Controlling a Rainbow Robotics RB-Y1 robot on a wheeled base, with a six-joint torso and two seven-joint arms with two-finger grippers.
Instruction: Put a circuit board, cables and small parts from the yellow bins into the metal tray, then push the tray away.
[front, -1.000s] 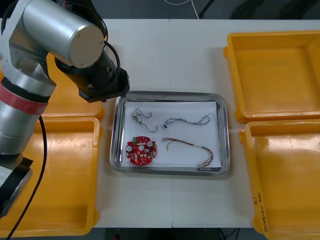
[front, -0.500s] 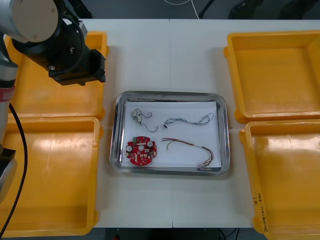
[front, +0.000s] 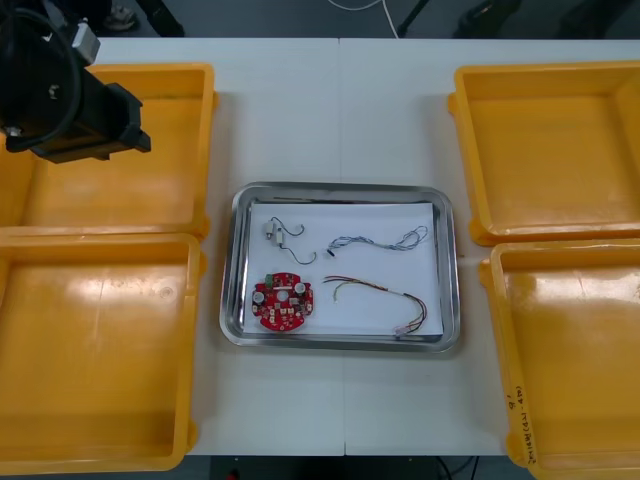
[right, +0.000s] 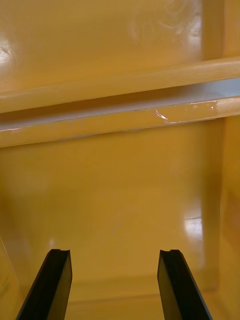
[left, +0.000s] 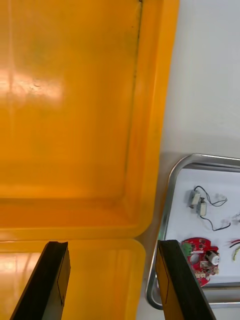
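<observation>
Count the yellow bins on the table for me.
4: far left bin, near left bin, far right bin, near right bin, two each side of the metal tray.

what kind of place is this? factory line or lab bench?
Probably a lab kitting bench: a light table, yellow bins at each side, a metal tray holding a red circuit board and cables. The left gripper and right gripper hang open over bins.
</observation>
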